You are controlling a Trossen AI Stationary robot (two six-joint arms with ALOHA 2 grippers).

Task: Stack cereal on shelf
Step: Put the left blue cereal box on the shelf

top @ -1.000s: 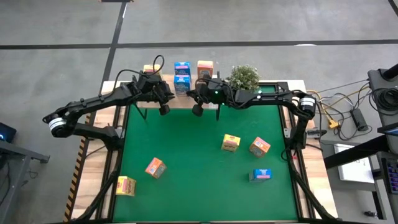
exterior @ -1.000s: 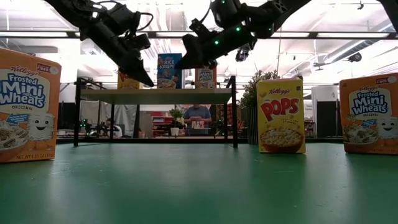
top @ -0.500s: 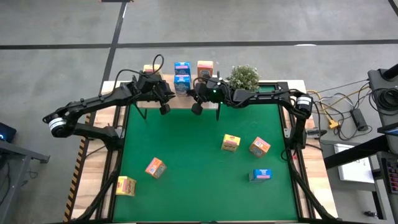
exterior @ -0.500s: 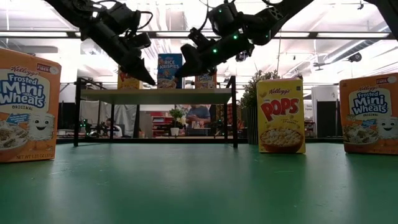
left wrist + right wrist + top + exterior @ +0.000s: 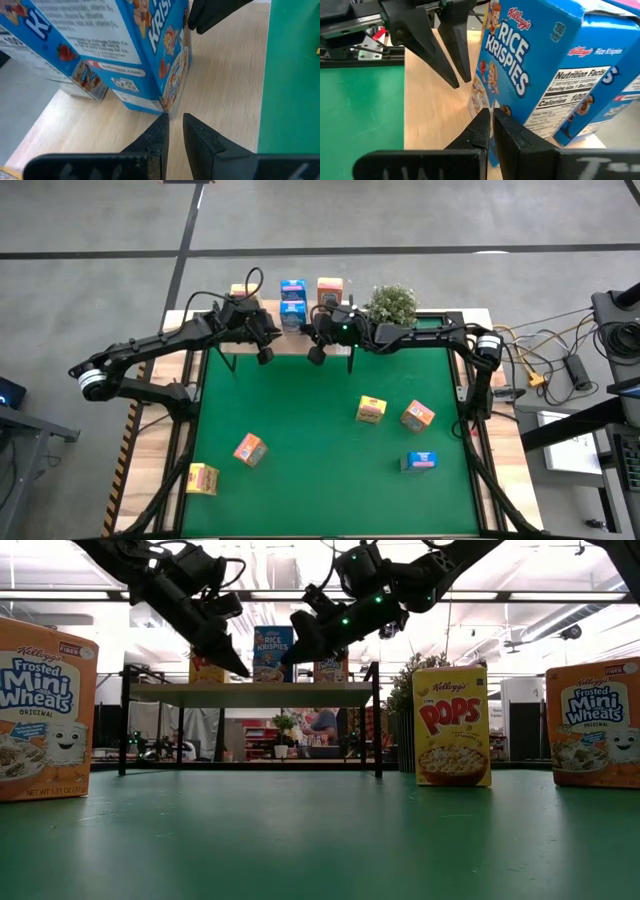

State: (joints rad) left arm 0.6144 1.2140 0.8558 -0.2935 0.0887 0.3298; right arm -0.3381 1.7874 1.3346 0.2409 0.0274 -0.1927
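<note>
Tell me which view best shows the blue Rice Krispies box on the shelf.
Right wrist view: the Rice Krispies box fills it, front readable. Left wrist shows its lower corner; high and low show it small.

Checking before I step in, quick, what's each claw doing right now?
Left claw: nearly closed, holding nothing, at the blue Rice Krispies box on the shelf.
Right claw: closed, empty, at the same box.
</note>
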